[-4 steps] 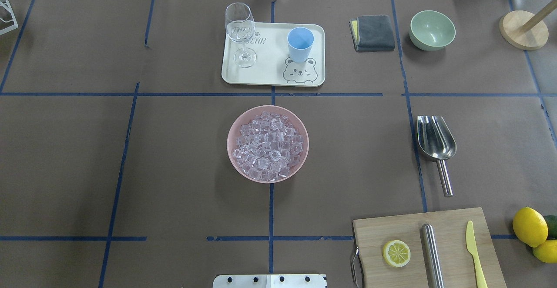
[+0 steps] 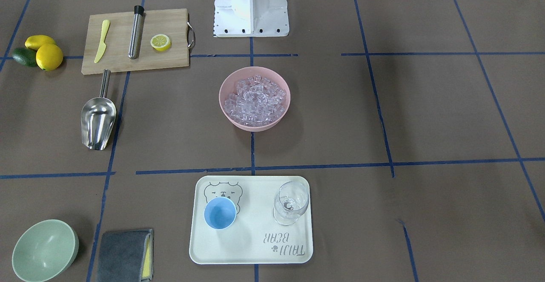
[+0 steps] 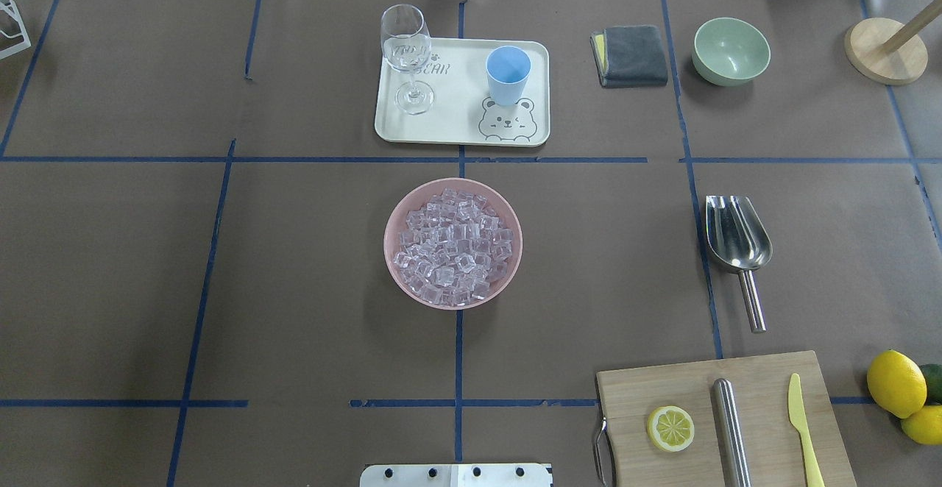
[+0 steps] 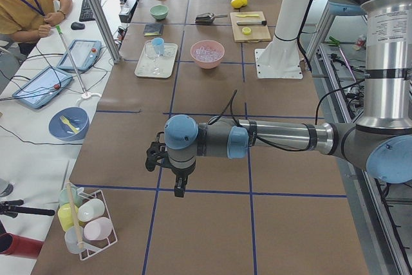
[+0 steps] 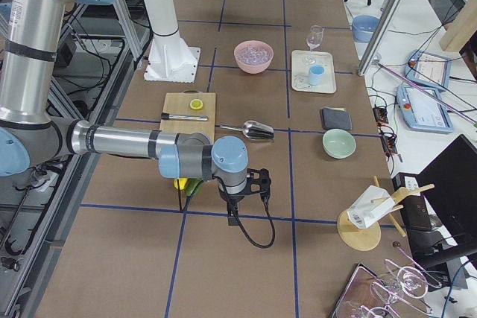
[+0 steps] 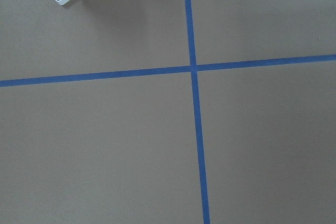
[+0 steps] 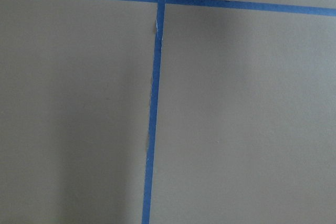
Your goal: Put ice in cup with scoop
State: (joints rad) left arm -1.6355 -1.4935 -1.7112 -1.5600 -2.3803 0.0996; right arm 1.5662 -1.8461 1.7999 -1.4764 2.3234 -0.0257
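The ice is piled in a pink bowl at the table's middle. Beyond it, the light-blue cup stands upright on a cream tray beside a clear stemmed glass. The steel scoop lies flat to the right of the bowl, handle toward the robot. Neither arm reaches into the overhead or front views. The left gripper hovers over bare table far off to the left, and the right gripper far off to the right. I cannot tell whether either is open or shut.
A wooden cutting board holds a lemon half, a steel cylinder and a yellow knife. Lemons, a green bowl, a grey cloth and a wooden stand sit at the right.
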